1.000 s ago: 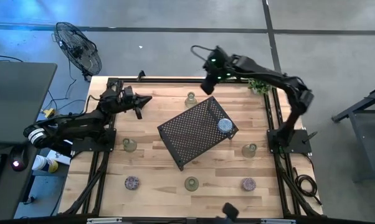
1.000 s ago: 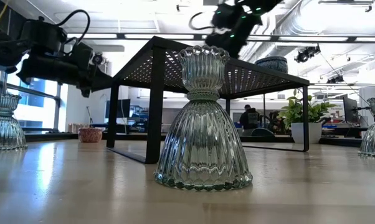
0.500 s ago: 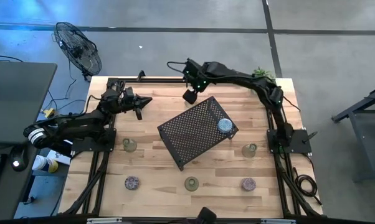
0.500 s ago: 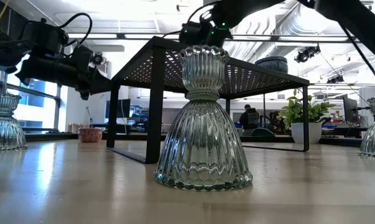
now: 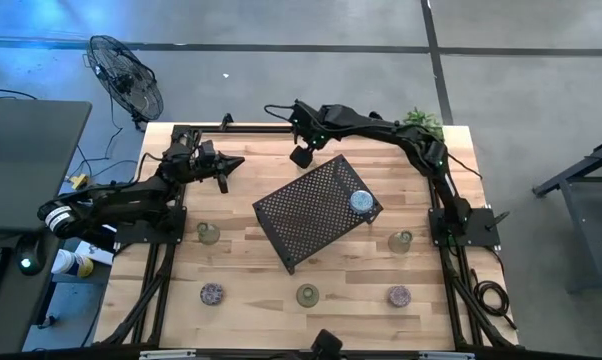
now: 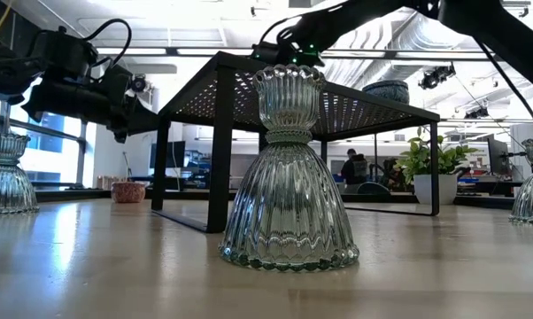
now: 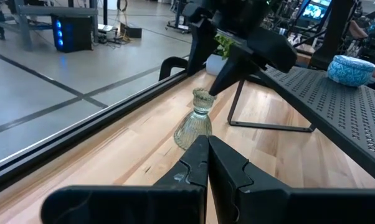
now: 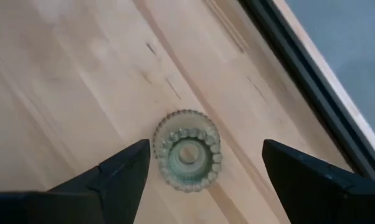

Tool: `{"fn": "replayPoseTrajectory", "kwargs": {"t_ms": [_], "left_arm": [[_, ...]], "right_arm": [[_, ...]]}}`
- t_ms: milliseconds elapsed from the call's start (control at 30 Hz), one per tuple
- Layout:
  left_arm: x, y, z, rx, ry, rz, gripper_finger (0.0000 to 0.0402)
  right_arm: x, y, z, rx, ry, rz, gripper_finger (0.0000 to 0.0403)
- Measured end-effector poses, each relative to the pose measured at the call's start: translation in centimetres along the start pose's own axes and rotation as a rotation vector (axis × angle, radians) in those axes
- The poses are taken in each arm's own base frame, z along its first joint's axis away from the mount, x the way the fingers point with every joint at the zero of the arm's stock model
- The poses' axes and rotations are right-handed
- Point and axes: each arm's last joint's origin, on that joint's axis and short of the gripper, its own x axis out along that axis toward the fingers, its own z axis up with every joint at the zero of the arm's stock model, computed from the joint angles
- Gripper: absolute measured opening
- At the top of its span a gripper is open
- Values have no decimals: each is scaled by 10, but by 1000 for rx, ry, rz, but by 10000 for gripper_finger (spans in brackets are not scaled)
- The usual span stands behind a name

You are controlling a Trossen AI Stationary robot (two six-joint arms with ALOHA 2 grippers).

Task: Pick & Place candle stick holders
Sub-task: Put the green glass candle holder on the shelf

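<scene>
From above: my right gripper (image 5: 303, 156), a second ago hanging back by the potted plant (image 5: 417, 120), now hovers off the far corner of the black mesh tray (image 5: 306, 215), over the clear holder that stood there, which my arm now hides. A blue-topped holder (image 5: 361, 202) sits on the tray's right end; five more holders ring the tray on the wooden table (image 5: 241, 270). My left gripper (image 5: 231, 163) waits left of the tray, unmoved. A floor fan (image 5: 126, 75) stands beyond the table.

From table height: a ribbed clear glass holder (image 6: 289, 168) stands in front of the tray (image 6: 249, 84); an open workshop lies behind it.

Left wrist: my left fingers (image 7: 207, 163) are pressed together, empty, pointing at a clear holder (image 7: 197, 119) beside the tray's leg.

Right wrist: my right fingers (image 8: 122, 171) stand wide apart, straddling that clear holder (image 8: 187, 150) from above, seemingly not touching it.
</scene>
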Motion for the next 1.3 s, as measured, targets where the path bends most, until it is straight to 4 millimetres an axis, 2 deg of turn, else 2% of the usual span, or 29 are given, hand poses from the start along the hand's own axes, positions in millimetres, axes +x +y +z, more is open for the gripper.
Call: {"fn": "replayPoseTrajectory", "kwargs": {"t_ms": [267, 500, 733, 1067, 1300], "left_arm": [[0, 0, 0, 0, 0, -1, 0], [0, 0, 0, 3, 0, -1, 0], [0, 0, 0, 2, 3, -1, 0], [0, 0, -1, -1, 9, 0, 0], [0, 0, -2, -4, 15, 0, 0]], "right_arm": [[17, 2, -5, -5, 45, -3, 303], [17, 2, -5, -2, 41, 8, 296], [28, 3, -6, -3, 61, 40, 253], [28, 3, -6, -3, 60, 44, 171], [22, 2, -5, -2, 52, 44, 173]]}}
